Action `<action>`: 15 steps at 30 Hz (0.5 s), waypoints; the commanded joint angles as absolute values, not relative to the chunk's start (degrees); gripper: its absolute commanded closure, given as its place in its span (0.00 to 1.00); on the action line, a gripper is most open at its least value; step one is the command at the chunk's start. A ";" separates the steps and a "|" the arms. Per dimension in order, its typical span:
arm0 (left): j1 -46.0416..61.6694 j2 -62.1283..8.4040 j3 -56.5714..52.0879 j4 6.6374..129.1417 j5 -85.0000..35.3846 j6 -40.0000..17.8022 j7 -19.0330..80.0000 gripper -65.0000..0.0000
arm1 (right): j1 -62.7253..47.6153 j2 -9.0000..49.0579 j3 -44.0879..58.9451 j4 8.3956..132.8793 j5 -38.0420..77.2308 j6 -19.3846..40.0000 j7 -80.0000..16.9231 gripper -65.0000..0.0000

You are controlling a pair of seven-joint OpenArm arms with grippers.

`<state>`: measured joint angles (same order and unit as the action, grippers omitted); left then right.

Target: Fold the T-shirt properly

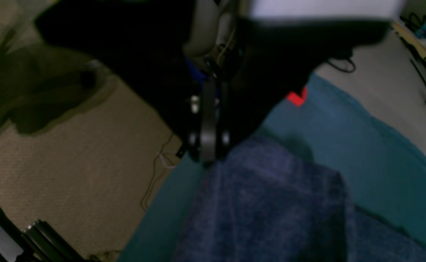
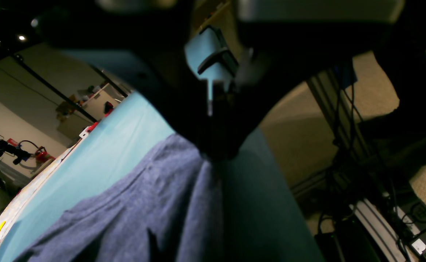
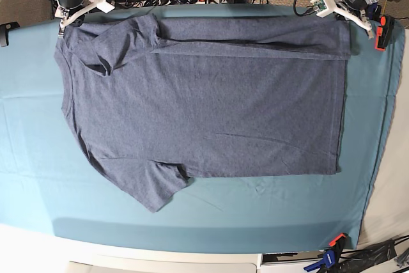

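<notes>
left gripper (image 1: 208,154) pinching T-shirt (image 1: 271,203), teal cloth (image 1: 373,153)

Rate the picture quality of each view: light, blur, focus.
Left wrist: dim and soft, the left claw a dark blur, the T-shirt weave smeared. Right wrist: the right claw is a black silhouette, background brighter. Base: evenly lit, sharp, T-shirt seams clear on the teal cloth.

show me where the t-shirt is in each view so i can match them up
Left wrist: the T-shirt fills the lower centre, just below the left gripper.
Right wrist: lower left to centre, a bunched corner rising to the right gripper.
Base: spread flat across the middle.
Shared landmark: the teal table cloth beneath it in all three.
</notes>
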<state>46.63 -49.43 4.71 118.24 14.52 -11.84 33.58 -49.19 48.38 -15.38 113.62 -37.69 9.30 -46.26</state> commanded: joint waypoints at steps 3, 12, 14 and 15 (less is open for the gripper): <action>46.83 -50.33 4.23 119.11 14.98 -12.14 33.47 0.88 | -49.52 49.19 -14.90 114.41 -38.33 9.41 -46.52 0.92; 46.83 -50.35 4.23 119.13 17.80 -12.05 36.73 0.64 | -49.54 49.19 -14.90 114.41 -36.05 9.34 -47.99 0.72; 46.83 -50.35 4.23 119.17 18.02 -12.08 37.63 0.64 | -49.54 49.19 -14.90 114.43 -36.91 8.86 -48.05 0.72; 46.85 -50.35 4.23 119.24 18.00 -12.05 37.78 0.64 | -49.60 49.19 -14.90 114.43 -37.67 8.23 -48.10 0.72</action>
<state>46.65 -49.43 4.71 118.24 17.52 -12.47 37.54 -49.25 48.38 -15.38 113.62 -36.56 8.71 -47.51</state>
